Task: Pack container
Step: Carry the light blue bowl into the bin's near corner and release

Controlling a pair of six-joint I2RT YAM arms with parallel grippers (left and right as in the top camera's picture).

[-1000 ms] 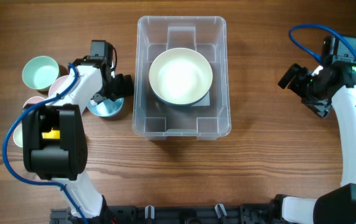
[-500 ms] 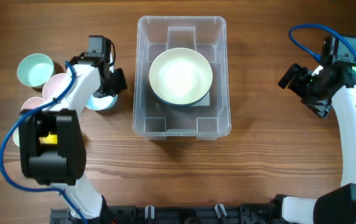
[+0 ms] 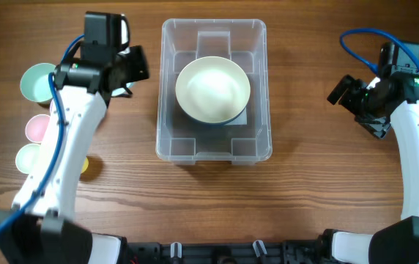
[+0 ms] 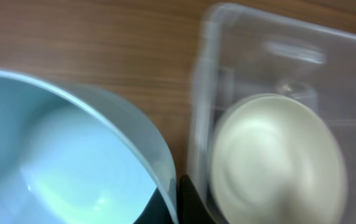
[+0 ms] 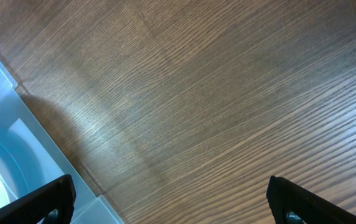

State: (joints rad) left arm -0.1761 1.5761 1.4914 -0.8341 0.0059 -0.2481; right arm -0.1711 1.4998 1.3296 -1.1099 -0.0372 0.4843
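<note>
The container (image 3: 167,139) is a clear rectangular bin at the table's middle, with a cream bowl (image 3: 213,90) inside it. My left gripper (image 3: 132,67) hovers just left of the bin's far-left corner. In the left wrist view this gripper (image 4: 172,202) is shut on the rim of a light blue bowl (image 4: 60,155), with the container (image 4: 203,124) and the cream bowl (image 4: 271,162) to its right. From overhead the arm hides most of the blue bowl. My right gripper (image 3: 343,91) stands open, far right of the bin, and holds nothing (image 5: 175,205).
Small cups stand at the left edge: a mint one (image 3: 37,81), a pink one (image 3: 39,127), a pale green one (image 3: 30,158) and a yellow one (image 3: 83,165). The bin's corner (image 5: 4,124) shows in the right wrist view over bare wood.
My left gripper closed on the blue bowl's rim and carried it up and toward the back, beside the bin's far-left corner. The right arm stayed still.
</note>
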